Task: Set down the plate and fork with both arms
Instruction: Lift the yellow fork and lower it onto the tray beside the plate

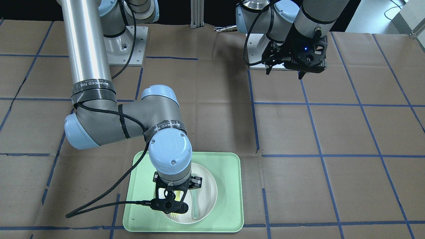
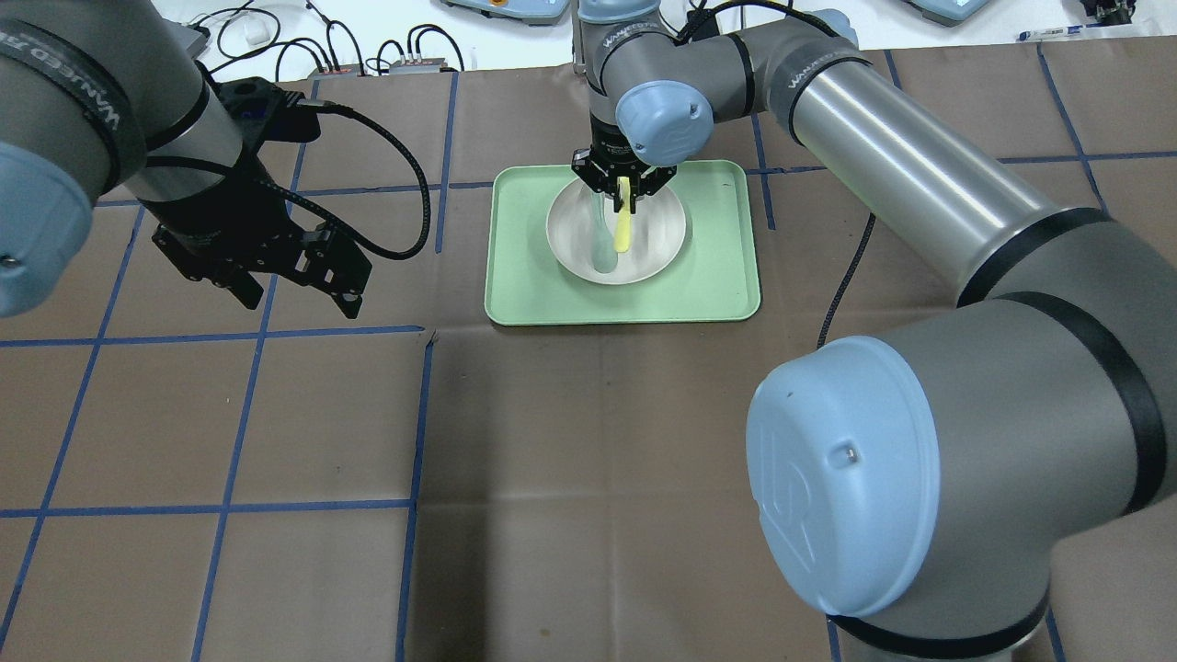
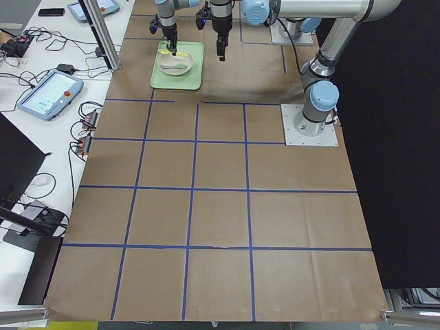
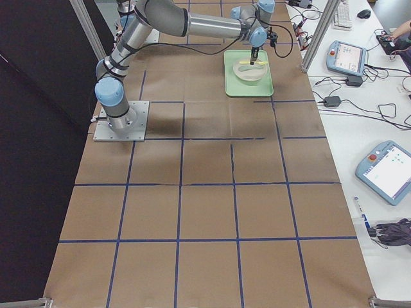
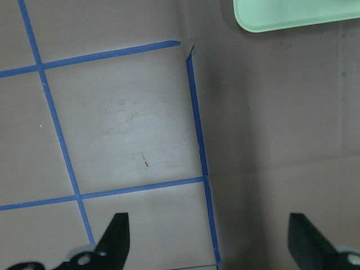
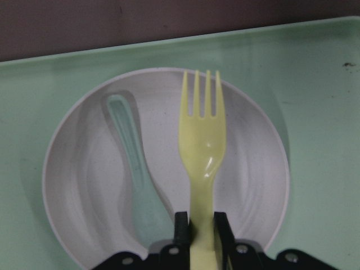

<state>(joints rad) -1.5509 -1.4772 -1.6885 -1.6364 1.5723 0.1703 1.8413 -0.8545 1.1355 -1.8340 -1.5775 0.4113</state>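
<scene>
The off-white plate [image 2: 662, 230] sits in the middle of the light-green tray [image 2: 717, 276]. My right gripper [image 2: 623, 188] is over the plate's far side, shut on the handle of the pale-yellow fork [image 2: 623, 225]. The fork's tines point out over the plate. In the right wrist view the fork [image 6: 202, 146] is clamped between the fingers over the plate [image 6: 253, 169]. I cannot tell if the tines touch the plate. My left gripper [image 2: 302, 303] is open and empty, above the bare table left of the tray. The left wrist view shows its gripper [image 5: 209, 236] spread wide.
A grey-green spoon [image 6: 132, 163] lies in the plate beside the fork; it also shows in the overhead view [image 2: 602, 244]. Blue tape lines cross the brown table cover [image 2: 552, 460]. A tray corner [image 5: 292, 14] shows in the left wrist view.
</scene>
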